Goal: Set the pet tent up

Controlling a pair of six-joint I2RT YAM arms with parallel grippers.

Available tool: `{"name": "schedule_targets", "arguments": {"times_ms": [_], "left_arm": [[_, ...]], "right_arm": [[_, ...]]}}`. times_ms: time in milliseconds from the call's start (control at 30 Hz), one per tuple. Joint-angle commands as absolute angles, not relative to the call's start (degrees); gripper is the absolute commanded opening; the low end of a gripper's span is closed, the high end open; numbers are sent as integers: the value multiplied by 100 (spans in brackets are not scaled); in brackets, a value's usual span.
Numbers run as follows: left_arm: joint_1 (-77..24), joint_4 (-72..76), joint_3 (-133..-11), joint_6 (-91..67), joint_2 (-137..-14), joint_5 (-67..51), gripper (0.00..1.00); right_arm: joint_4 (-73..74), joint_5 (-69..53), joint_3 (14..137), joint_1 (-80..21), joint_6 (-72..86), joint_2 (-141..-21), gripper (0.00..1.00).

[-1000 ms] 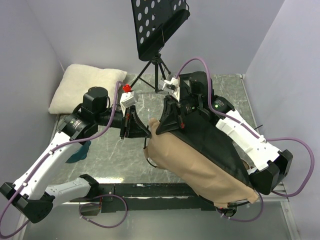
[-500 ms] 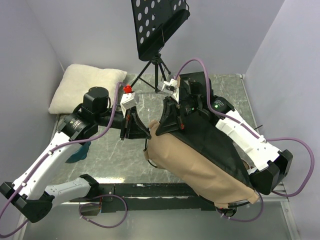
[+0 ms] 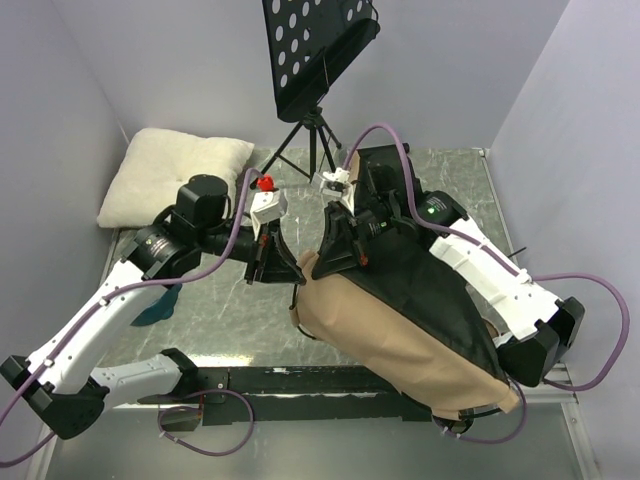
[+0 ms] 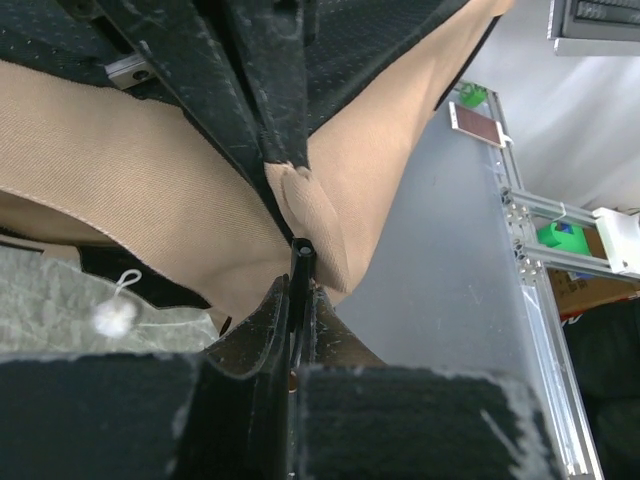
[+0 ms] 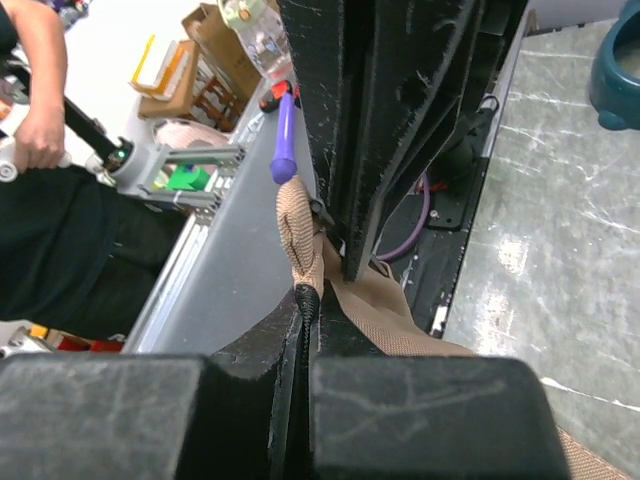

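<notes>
The pet tent (image 3: 400, 320) is a big tan fabric body with black lining, lying collapsed from table centre to the near right edge. My left gripper (image 3: 292, 272) is shut on a black pole end at the tent's left corner; in the left wrist view the thin black pole tip (image 4: 301, 250) sticks out between the closed jaws against tan fabric (image 4: 150, 170). My right gripper (image 3: 322, 262) is shut on the tent's black trim edge, seen in the right wrist view (image 5: 307, 300) beside a tan webbing loop (image 5: 300, 240). Both grippers meet at the tent's upper-left corner.
A cream pillow (image 3: 170, 172) lies at the back left. A black perforated stand on a tripod (image 3: 315, 55) rises at the back centre. A teal bowl (image 3: 158, 305) lies under the left arm. Grey walls close in left, back and right.
The left gripper has barely moved, still at the tent corner beside the right gripper. The right gripper has barely moved and the tent's upper corner is about where it was.
</notes>
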State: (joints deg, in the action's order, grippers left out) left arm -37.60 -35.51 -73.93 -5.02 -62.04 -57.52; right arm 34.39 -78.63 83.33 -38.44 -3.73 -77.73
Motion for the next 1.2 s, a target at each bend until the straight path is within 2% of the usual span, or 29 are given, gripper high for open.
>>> {"name": "schedule_targets", "arguments": {"times_ms": [0,133,333,467,600,1167], "left_arm": [[-3823,-3814,-7585,-334,-6416,-5423,1],[-3885,-3805,-7576,-255,-6425,-5423,1],[-3824,-3972,-7393,-132,-6258,-5414,1],[-3525,-3623,-6883,-360,-5864,-5958,1],[-3507,-2849,-6417,-799,-5458,-5889,1],[-3779,-2971,-6935,-606,-6108,-5862,1]], "right_arm": [[4340,-7691,8797,-3990,-1229,-7892,0],[4877,-7646,8868,-4034,-1547,-8006,0],[4641,-7874,8798,-3947,-1486,-7858,0],[4045,-8050,8649,-3631,-934,-7647,0],[3147,-8121,8218,-3524,-220,-7374,0],[3243,-8077,8200,-3639,-272,-7453,0]]}}
